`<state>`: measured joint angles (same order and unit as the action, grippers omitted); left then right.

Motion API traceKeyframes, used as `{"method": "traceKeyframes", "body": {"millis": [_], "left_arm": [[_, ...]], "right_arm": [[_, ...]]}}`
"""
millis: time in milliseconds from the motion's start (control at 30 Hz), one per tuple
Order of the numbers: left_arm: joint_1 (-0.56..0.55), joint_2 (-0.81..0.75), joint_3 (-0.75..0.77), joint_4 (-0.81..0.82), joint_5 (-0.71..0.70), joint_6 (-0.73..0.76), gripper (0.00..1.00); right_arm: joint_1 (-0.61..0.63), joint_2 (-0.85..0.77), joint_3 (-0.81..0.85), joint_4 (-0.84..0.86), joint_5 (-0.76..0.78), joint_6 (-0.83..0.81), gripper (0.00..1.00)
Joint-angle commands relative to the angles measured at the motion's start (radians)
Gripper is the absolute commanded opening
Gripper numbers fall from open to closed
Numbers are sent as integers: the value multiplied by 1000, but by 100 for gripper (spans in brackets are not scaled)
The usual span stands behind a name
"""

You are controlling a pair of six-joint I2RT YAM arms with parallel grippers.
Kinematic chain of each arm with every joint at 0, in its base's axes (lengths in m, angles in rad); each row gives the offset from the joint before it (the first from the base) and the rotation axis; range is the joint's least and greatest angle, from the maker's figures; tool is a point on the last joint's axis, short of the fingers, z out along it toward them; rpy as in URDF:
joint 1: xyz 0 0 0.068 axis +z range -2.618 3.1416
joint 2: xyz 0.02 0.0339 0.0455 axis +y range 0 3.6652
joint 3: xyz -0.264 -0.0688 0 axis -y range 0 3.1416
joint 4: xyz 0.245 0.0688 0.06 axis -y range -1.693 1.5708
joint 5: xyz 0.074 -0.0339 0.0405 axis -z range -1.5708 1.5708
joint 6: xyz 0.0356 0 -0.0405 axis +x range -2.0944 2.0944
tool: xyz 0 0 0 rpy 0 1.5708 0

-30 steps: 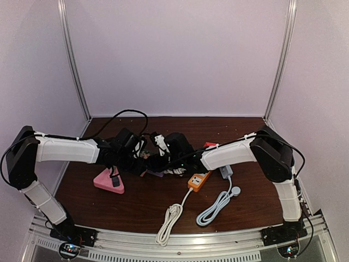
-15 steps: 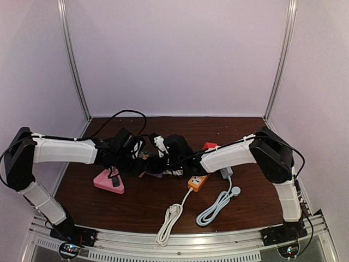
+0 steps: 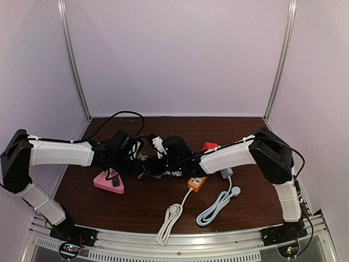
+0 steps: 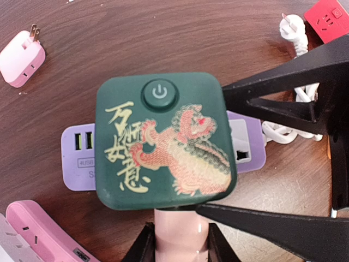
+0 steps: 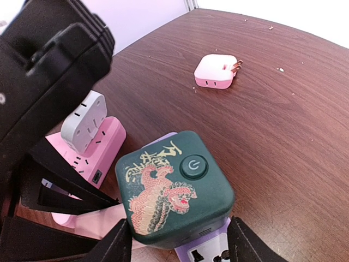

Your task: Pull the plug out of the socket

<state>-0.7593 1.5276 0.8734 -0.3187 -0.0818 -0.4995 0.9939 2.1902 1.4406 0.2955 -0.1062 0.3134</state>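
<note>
A dark green cube socket [image 4: 163, 139] with a dragon print is held above a purple power strip [image 4: 248, 150] at the table's middle [image 3: 152, 164]. A pale pink plug [image 4: 177, 234] sticks out of the cube's near side and butts against it. My left gripper [image 4: 177, 243] is shut on this pink plug, with a finger on each side of it. My right gripper [image 5: 180, 245] is shut on the green cube [image 5: 172, 188], its black fingers [image 4: 278, 82] pressing the cube's two sides. The pink plug also shows in the right wrist view [image 5: 92, 221].
A pink triangular socket block [image 3: 108, 182] with a white adapter [image 5: 82, 117] lies to the left. A small pink adapter [image 4: 22, 57] lies behind. An orange strip [image 3: 199, 180], a white cable [image 3: 170, 215], a grey cable [image 3: 218, 204] and a red socket [image 3: 210, 146] lie to the right.
Both grippers and the cube between them have shifted slightly to the left. The grips look the same.
</note>
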Motion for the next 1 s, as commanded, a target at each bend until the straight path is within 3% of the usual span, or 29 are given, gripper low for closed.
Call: {"method": "traceKeyframes", "body": {"millis": [0, 500, 967], "left_arm": [[-11, -42, -33, -106, 51, 7, 3], [-11, -67, -76, -108, 122, -37, 2], [-12, -118, -127, -108, 104, -25, 2]], "right_arm": [[-49, 43, -17, -82, 207, -17, 60], [-44, 70, 0, -95, 273, -18, 60], [-48, 88, -16, -82, 275, -18, 59]]}}
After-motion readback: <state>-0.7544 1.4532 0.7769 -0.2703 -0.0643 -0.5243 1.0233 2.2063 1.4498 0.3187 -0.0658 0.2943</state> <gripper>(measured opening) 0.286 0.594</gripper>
